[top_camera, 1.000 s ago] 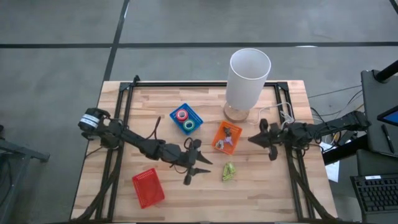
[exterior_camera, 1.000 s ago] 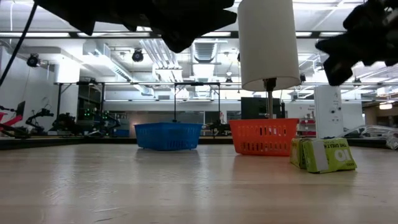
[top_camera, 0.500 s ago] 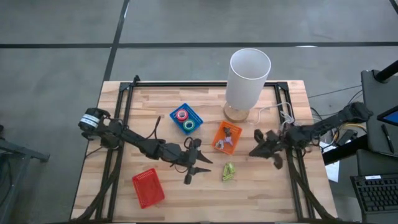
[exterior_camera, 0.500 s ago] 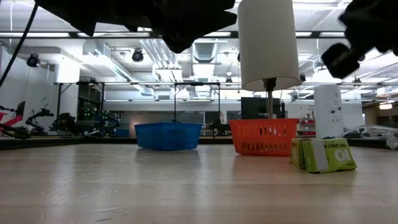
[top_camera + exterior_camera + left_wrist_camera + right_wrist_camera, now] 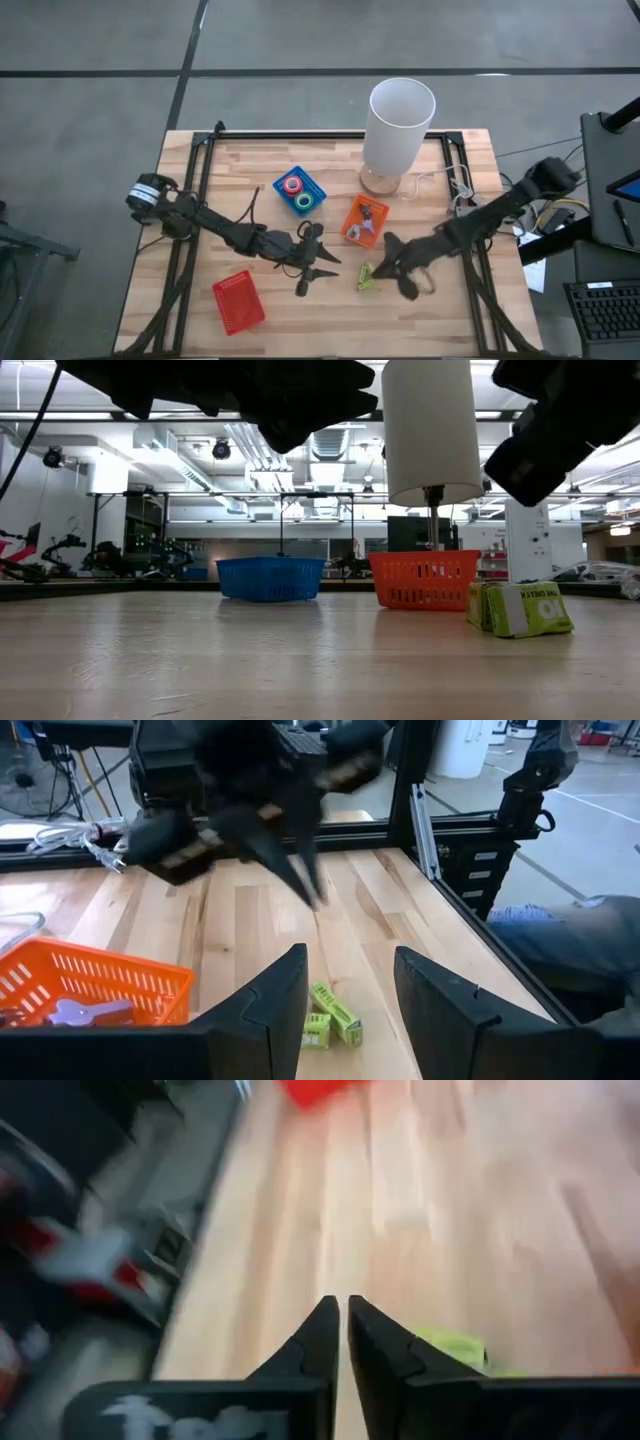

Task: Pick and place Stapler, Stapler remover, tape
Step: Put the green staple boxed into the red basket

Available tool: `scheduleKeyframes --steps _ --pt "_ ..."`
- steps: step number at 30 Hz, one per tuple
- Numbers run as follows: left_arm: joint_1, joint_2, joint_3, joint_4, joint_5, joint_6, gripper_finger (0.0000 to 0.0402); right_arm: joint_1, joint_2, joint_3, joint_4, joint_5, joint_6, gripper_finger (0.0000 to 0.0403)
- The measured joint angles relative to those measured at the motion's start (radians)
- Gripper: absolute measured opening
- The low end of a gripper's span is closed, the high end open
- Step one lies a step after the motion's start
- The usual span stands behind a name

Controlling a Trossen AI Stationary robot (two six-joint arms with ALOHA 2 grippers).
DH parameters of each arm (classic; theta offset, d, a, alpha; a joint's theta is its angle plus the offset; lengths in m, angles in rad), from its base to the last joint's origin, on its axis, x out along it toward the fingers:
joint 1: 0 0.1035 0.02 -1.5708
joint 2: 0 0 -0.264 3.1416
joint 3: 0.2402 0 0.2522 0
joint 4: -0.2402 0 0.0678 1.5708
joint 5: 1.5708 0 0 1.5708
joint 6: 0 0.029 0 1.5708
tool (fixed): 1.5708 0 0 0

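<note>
Two tape rolls [image 5: 298, 192], one red and one green-faced, lie in the blue tray [image 5: 313, 183]. A small yellow-green pack [image 5: 368, 277] lies on the wood between my grippers. My right gripper [image 5: 379, 270] hovers shut just right of the pack [image 5: 452, 1348] and touches nothing. My left gripper [image 5: 335, 264] hangs open and empty left of the pack [image 5: 330, 1018]. Small grey and purple things [image 5: 366, 217] lie in the orange tray [image 5: 352, 232]. I cannot tell which is a stapler or stapler remover.
A white lamp [image 5: 400, 125] stands at the far side behind the orange tray. A red tray [image 5: 238, 300] sits near the front left. Black rails [image 5: 200, 180] run along the table's sides, and cables [image 5: 455, 185] lie at the far right.
My right gripper has swung from just right of the orange tray toward the near left, across the wood to the yellow-green pack, tipping downward as it went.
</note>
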Motion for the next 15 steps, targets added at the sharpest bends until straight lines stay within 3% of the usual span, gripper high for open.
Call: scheduleKeyframes --steps 9,15 --pt "-0.002 -0.004 0.000 -0.005 0.017 -0.017 0.0154 0.004 0.234 0.312 -0.507 0.000 -0.087 0.0085" --pt "-0.001 -0.005 0.000 -0.006 0.016 -0.017 0.0154 0.034 0.335 0.394 -0.586 -0.001 -0.095 0.0131"
